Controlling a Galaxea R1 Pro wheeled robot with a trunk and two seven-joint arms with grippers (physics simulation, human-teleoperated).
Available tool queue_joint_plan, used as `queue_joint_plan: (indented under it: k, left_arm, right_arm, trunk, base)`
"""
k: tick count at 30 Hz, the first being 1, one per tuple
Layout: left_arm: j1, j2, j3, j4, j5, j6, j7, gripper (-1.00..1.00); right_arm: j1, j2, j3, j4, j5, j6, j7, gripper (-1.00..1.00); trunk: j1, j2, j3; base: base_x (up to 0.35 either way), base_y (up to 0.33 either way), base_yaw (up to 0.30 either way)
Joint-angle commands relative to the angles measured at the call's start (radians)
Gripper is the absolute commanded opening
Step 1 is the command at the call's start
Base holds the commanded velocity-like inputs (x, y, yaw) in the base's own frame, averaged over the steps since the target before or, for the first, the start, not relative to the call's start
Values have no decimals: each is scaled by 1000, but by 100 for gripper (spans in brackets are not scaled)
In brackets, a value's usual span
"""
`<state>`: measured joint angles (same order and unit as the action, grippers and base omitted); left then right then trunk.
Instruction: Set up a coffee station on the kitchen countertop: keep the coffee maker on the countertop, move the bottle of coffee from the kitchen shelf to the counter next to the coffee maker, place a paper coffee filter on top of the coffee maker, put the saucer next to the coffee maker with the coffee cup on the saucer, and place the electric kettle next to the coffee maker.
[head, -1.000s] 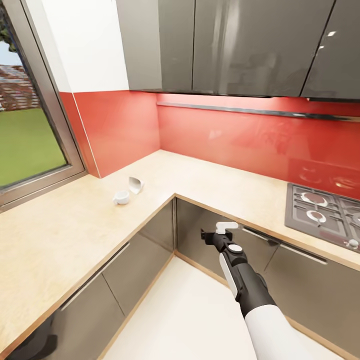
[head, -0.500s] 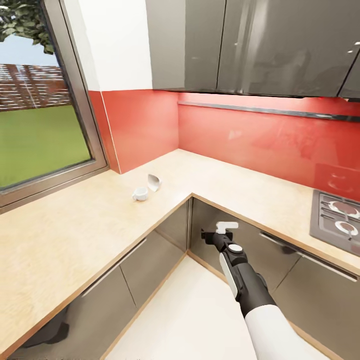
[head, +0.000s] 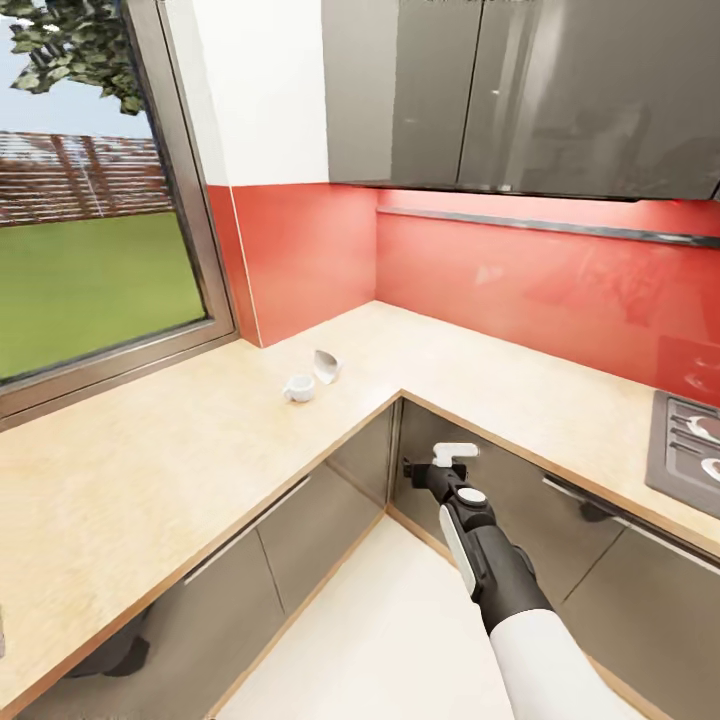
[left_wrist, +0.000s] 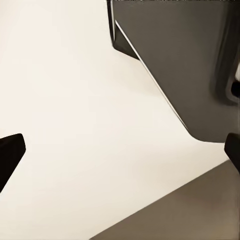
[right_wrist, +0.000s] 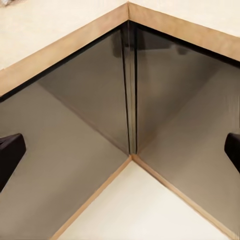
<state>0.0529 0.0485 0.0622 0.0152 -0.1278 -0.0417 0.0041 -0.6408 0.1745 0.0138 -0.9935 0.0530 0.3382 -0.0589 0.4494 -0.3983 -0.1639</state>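
1. Your right gripper (head: 425, 468) hung low in front of the grey cabinet fronts (head: 270, 540), at the inner corner of the L-shaped kitchen countertop (head: 180, 450). It held nothing.
2. In the right wrist view its two dark fingertips (right_wrist: 10, 155) stood far apart at the two edges, so the claw was wide and empty, facing the corner seam of the cabinets (right_wrist: 129, 90).
3. In the left wrist view the left gripper's fingertips (left_wrist: 10, 152) were also spread wide, with pale floor (left_wrist: 75, 100) between them.
4. On the countertop near the corner sat a small white coffee cup (head: 298, 388), and just beside it a white paper coffee filter (head: 326, 366), tilted.
5. Behind them rose the red backsplash (head: 520, 290), with glossy grey wall cabinets (head: 520, 90) above and a window (head: 90, 240) at the left.
6. The edge of a gas hob (head: 690, 450) lay on the counter at the far right.
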Motion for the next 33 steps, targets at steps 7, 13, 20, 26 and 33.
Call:
queue_joint_plan:
  k: [7,13,20,26,33]
  left_arm:
    - [-1,-2,7,2,-10,-5,0,100]
    - [-1,-2,7,2,-10,-5,1,100]
    - [-1,-3,7,2,-10,-6,1,100]
    - [-1,-5,8,2,-10,-6,-1,100]
    - [-1,-5,9,2,-11,-6,-1,100]
  right_arm:
    - [0,0,1,-2,6,7,-4,100]
    - [0,0,1,-2,6,7,-4,100]
    - [0,0,1,-2,6,7,-4,100]
    - [0,0,1,-4,7,7,-4,100]
    - [0,0,3,2,15,9,-2,100]
  trunk:
    - [1,-2,6]
    - [1,-2,12]
    - [1,-2,19]
    - [1,-2,21]
    - [1,-2,21]
  base:
    - [66,0,196]
    - [298,0,196]
    - [137,0,193]
    - [6,0,48]
    - [1,0,5]
